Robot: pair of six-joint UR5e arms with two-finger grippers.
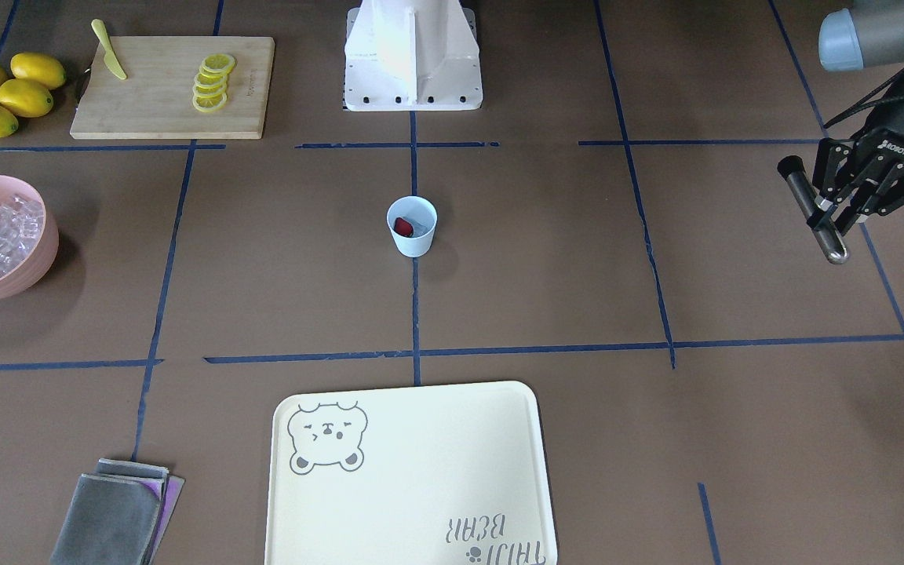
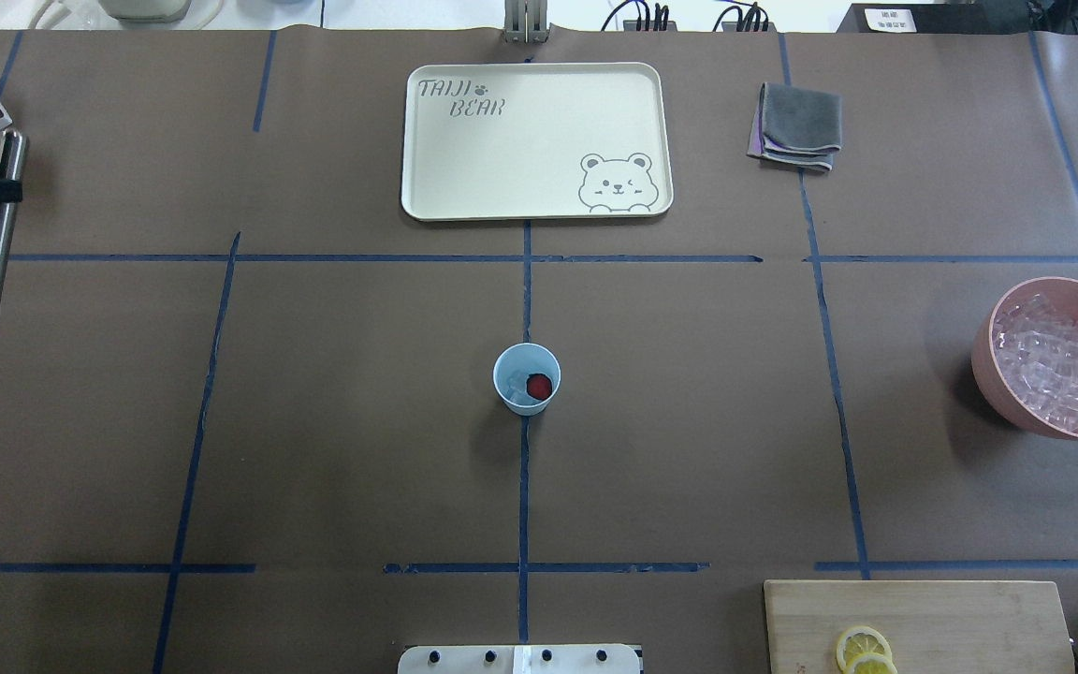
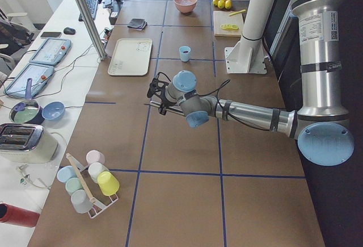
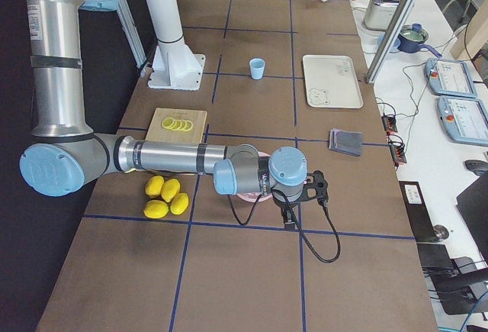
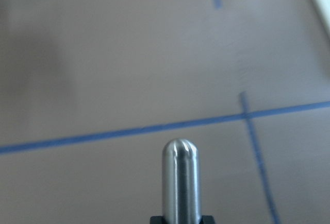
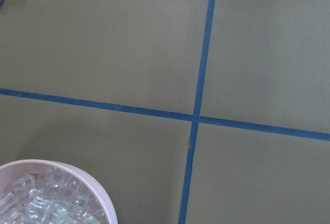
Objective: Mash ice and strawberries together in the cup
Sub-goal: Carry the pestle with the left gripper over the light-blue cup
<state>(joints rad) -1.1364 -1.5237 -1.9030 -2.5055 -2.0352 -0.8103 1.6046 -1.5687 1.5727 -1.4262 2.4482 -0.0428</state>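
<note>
The pale blue cup (image 1: 412, 227) stands upright at the table's centre, also in the overhead view (image 2: 526, 377). Inside it lie a dark red strawberry piece (image 2: 539, 385) and some clear ice (image 2: 514, 386). My left gripper (image 1: 827, 205) is shut on a metal muddler (image 1: 813, 210), held above the table far to the cup's side. The muddler's rounded tip shows in the left wrist view (image 5: 180, 177). My right gripper (image 4: 314, 187) shows only in the exterior right view, beside the pink bowl; it is open.
A pink bowl (image 2: 983, 356) full of ice cubes stands at the table's right side. A cream tray (image 2: 427, 140), folded cloths (image 2: 796, 126), a cutting board (image 1: 154, 110) with lemon slices and a knife, and lemons (image 1: 9, 94) lie around.
</note>
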